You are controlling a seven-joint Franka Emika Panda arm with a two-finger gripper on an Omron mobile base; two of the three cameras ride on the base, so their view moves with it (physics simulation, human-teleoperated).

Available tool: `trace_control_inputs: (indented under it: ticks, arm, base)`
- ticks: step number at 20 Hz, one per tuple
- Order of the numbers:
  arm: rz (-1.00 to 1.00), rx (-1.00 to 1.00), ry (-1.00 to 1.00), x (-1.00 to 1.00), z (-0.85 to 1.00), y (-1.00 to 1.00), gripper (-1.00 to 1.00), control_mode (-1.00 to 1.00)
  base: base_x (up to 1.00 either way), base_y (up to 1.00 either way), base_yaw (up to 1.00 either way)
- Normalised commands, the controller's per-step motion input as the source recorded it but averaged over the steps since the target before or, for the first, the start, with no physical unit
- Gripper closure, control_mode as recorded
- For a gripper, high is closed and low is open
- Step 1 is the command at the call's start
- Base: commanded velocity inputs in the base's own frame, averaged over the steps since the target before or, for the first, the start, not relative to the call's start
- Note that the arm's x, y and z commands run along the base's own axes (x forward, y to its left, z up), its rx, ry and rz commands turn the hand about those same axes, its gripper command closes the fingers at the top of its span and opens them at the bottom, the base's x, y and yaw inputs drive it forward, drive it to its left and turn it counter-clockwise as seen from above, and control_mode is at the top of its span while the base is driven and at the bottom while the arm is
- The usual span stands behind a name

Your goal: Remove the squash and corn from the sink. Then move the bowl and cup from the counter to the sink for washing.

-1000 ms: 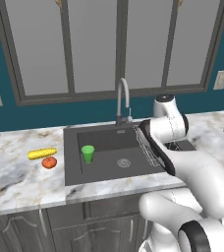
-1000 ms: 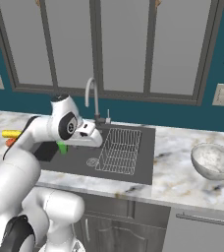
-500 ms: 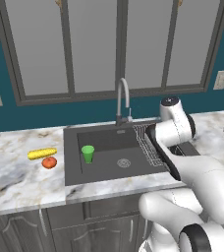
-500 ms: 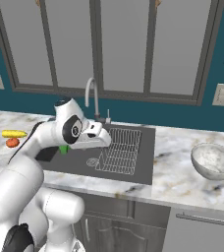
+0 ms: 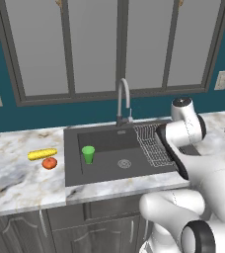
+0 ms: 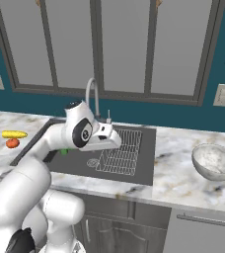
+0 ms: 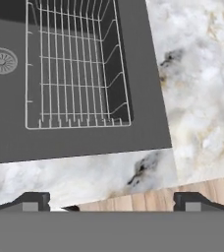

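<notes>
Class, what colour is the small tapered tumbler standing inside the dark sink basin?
Bright green tumbler; the left base view shows it best.

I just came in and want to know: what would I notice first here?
The big white robot arm stretching over the dark sink, where a bright green cup stands. Left of the sink, the yellow corn and orange squash lie on the counter; the speckled bowl sits right.

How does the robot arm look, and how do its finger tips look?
The arm has glossy white rounded segments with dark grey round joint caps. The gripper has two small dark finger tips with lighter grey pads. No cables or markings are visible.
</notes>
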Motion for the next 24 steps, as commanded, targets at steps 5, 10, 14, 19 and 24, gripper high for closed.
trace_control_inputs:
  ticks: [5,10,14,19,24]
  arm:
    - [0.02,0.0,0.0,0.03,0.0,-0.35,-1.0,-1.0]
    - [0.0,0.0,0.0,0.0,0.01,-0.39,-1.0,-1.0]
    - [0.0,0.0,0.0,0.05,0.06,-0.37,-1.0,-1.0]
    - [0.0,0.0,0.0,0.07,0.05,-0.35,-1.0,-1.0]
    - [0.0,0.0,0.0,0.06,0.04,-0.35,-1.0,-1.0]
  base:
    - [0.0,0.0,0.0]
    - [0.0,0.0,0.0]
    - [0.0,0.0,0.0]
    - [0.0,0.0,0.0]
    - [0.0,0.0,0.0]
